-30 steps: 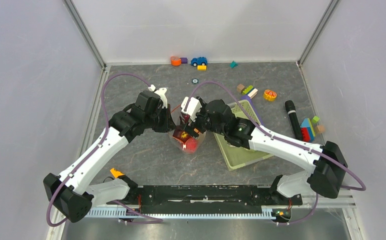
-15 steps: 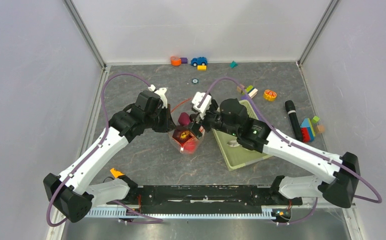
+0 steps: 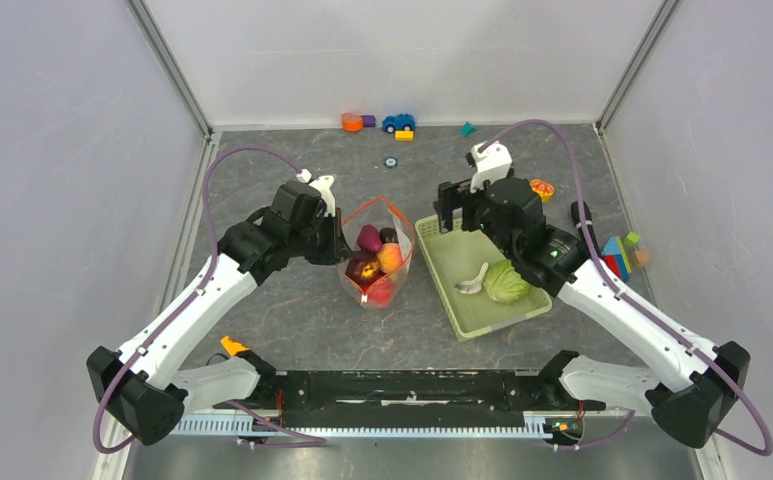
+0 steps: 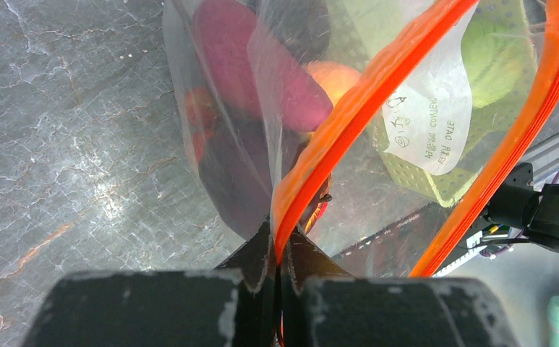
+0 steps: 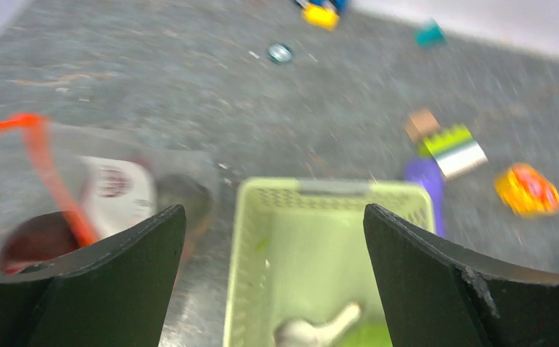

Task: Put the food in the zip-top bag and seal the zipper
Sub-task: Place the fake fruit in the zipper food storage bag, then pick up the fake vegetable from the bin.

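Observation:
The zip-top bag (image 3: pixel 374 262) stands open at mid-table, holding food: a dark plum (image 3: pixel 368 238), a peach (image 3: pixel 391 258) and a red strawberry (image 3: pixel 381 291). My left gripper (image 3: pixel 340 242) is shut on the bag's red-orange zipper (image 3: pixel 364 207) and holds the mouth up. In the left wrist view the jaws of this gripper (image 4: pixel 280 242) pinch the zipper (image 4: pixel 363 101), with the plum (image 4: pixel 222 43) behind the film. My right gripper (image 3: pixel 459 205) hangs open and empty over the far end of the basket. A green cabbage (image 3: pixel 507 283) lies in the basket.
The pale green basket (image 3: pixel 457 250) sits right of the bag, with a white spoon-like piece (image 3: pixel 472 282) beside the cabbage. Blocks (image 3: pixel 502 182), a round red-yellow toy (image 3: pixel 541 189), a black cylinder (image 3: pixel 587 235), stacked blocks (image 3: pixel 622 255) and a toy car (image 3: pixel 398 122) lie behind and to the right.
My right gripper has pulled out of the bag's mouth, swung right and back over the basket, and opened wide. A peach now shows in the bag. The left gripper has kept its hold.

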Motion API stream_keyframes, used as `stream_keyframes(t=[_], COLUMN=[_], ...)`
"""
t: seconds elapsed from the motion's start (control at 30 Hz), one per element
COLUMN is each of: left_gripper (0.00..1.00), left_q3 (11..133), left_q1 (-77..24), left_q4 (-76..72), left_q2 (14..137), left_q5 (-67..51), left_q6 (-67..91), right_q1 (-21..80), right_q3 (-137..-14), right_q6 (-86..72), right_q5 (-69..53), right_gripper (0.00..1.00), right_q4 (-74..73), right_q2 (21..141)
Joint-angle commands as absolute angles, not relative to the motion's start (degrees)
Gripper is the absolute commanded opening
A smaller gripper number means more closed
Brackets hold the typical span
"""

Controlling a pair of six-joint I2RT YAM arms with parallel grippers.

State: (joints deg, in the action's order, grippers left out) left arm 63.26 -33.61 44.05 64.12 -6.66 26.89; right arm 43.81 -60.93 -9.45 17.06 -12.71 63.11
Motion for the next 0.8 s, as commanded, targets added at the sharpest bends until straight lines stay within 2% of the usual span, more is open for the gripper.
stream_keyframes(t=[0.0,0.37,0.77], left_gripper=[0.02,0.03,0.03], left_q3=[64.34,63.98,63.98], left_q1=[-33.69,-33.67,-33.68], left_q4=[42.01,41.60,41.48], left_q2=[62.33,62.23,63.06], left_q5=[-8.44,-9.05,-9.76], left_q6=[24.34,24.43,24.61], right_q1=[38.57,33.51,31.21], right_q3=[-60.49,-52.46,-46.73], right_q6=[-19.33,-26.06,-27.31], right_q5=[20.36,22.58,22.04], right_gripper=[0.98,0.98,0.96], right_q4=[-25.16,-39.47,-41.56], right_q2=[64.02,65.00,65.60])
